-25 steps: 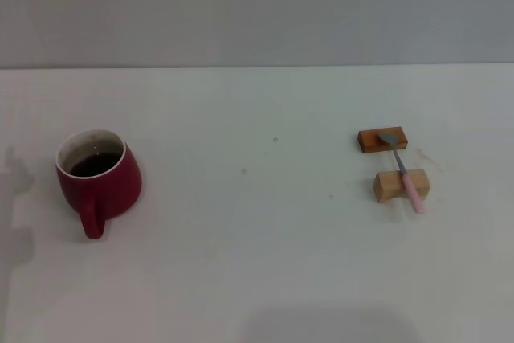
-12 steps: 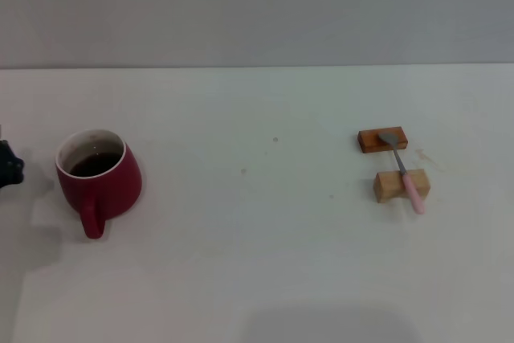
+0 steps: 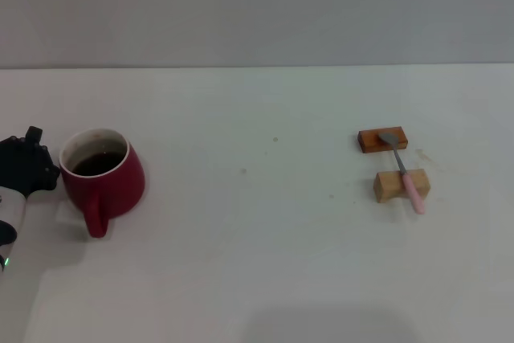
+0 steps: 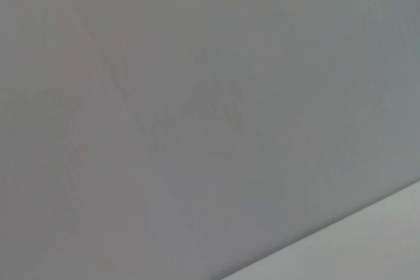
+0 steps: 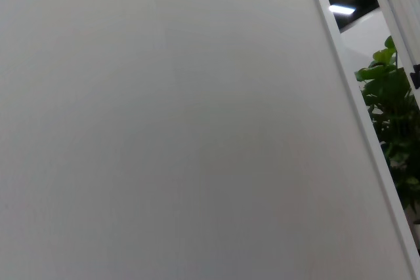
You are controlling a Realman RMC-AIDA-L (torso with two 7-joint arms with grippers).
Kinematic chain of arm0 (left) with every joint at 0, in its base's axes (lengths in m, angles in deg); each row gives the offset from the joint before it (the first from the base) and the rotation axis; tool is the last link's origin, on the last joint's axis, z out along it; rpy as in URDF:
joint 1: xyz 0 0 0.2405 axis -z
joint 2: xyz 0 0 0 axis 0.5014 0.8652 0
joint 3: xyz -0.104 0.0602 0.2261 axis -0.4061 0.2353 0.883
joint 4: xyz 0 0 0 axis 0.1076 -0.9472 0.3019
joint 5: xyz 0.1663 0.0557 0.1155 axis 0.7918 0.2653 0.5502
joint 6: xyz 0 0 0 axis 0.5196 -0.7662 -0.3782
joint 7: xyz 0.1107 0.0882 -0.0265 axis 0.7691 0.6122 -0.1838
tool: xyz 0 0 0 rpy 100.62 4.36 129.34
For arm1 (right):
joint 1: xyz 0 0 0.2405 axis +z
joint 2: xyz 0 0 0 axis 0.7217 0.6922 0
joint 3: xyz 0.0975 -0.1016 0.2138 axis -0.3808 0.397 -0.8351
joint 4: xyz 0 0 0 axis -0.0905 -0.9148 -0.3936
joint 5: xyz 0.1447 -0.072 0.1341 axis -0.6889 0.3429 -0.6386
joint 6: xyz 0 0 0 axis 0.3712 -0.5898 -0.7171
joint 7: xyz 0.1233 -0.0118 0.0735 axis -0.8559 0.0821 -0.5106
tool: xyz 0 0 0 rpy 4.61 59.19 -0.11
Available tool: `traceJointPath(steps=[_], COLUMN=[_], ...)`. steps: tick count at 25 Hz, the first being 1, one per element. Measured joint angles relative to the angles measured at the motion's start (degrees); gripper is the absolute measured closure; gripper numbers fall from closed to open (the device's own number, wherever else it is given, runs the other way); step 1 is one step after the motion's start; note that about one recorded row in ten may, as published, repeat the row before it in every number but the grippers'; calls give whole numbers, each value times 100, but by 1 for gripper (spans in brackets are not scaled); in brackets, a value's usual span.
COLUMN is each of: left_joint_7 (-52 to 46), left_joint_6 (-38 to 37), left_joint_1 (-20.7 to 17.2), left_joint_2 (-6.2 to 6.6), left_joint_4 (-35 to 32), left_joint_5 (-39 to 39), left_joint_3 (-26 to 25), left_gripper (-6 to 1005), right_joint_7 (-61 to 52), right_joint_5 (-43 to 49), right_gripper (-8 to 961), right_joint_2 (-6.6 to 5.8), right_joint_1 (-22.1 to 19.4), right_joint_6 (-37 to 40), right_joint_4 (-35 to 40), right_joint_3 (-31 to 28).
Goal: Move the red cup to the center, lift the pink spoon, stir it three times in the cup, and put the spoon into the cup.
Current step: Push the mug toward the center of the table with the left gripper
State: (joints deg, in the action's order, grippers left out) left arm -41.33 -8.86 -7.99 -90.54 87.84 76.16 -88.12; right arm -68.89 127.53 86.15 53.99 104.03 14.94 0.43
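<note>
The red cup (image 3: 104, 181) stands at the table's left in the head view, holding dark liquid, its handle turned toward the front edge. My left gripper (image 3: 32, 168) has come in from the left edge and sits right against the cup's left side; it is shut and does not grip the cup. Far to the right, the pink spoon (image 3: 405, 173) lies across two small blocks, metal bowl on the orange-brown one and pink handle over the tan one. My right gripper is out of view. Both wrist views show mostly a plain wall, the right one also a green plant at its right edge.
The orange-brown flat block (image 3: 382, 140) and the tan wooden block (image 3: 393, 186) sit close together at the right. The white table (image 3: 257, 238) stretches between cup and spoon. A grey wall runs along the back edge.
My left gripper has come into the head view from the left edge and reached the cup's side. The cup has shifted slightly to the right. Spoon and blocks have not moved.
</note>
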Motion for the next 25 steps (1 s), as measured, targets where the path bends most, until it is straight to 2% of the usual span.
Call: traceJointPath(steps=[12, 25], left_joint_7=[5, -18], left_joint_6=[70, 70], left_joint_1=[66, 189], left_joint_2=[2, -3], left_joint_4=[23, 85], left_joint_5=[81, 89], left_joint_3=[253, 1022], left_gripper=[1001, 1001], right_joint_7=[0, 0], right_joint_5=[0, 0], right_gripper=[209, 209], right_joint_2=[-14, -18], right_joint_1=[5, 46], right_joint_6=[0, -44], right_joint_4=[-30, -25], right_joint_3=[0, 0])
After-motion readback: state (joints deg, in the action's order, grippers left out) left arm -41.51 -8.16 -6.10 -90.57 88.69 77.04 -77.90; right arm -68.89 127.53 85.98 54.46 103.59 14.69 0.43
